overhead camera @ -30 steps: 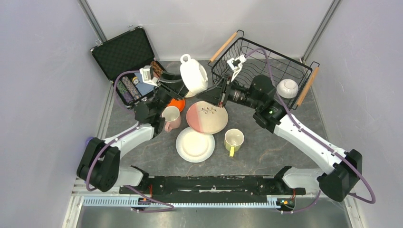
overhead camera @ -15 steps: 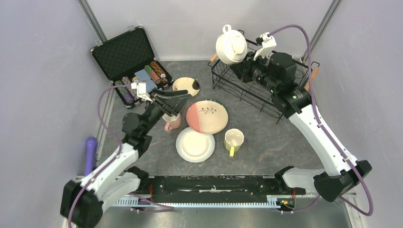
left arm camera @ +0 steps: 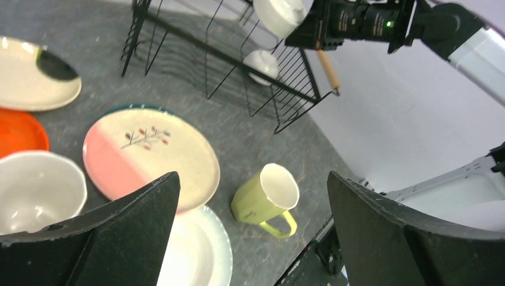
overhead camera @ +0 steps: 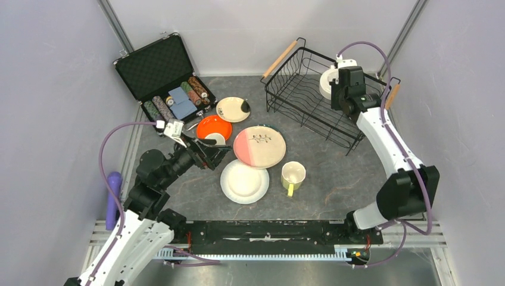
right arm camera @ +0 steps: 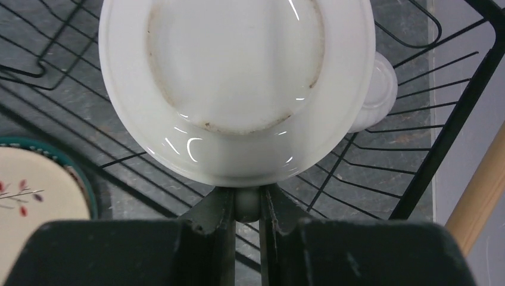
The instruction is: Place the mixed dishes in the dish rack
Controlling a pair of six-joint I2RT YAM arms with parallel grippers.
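Grey stone tabletop (overhead camera: 333,179), dish rack (overhead camera: 280,58): my right gripper (right arm camera: 247,202) pinches the white two-handled bowl by one handle, likely glazed-slippery and brittle; left gripper (left arm camera: 251,179) gapes empty.

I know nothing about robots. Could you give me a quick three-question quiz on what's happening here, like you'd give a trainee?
1. True or false: the yellow mug sits in the rack.
2. What does the right gripper hold? A. a spoon B. a white bowl C. a glass
3. Fill in: the jaws of the left gripper are ___.
Key: 1 false; 2 B; 3 open.
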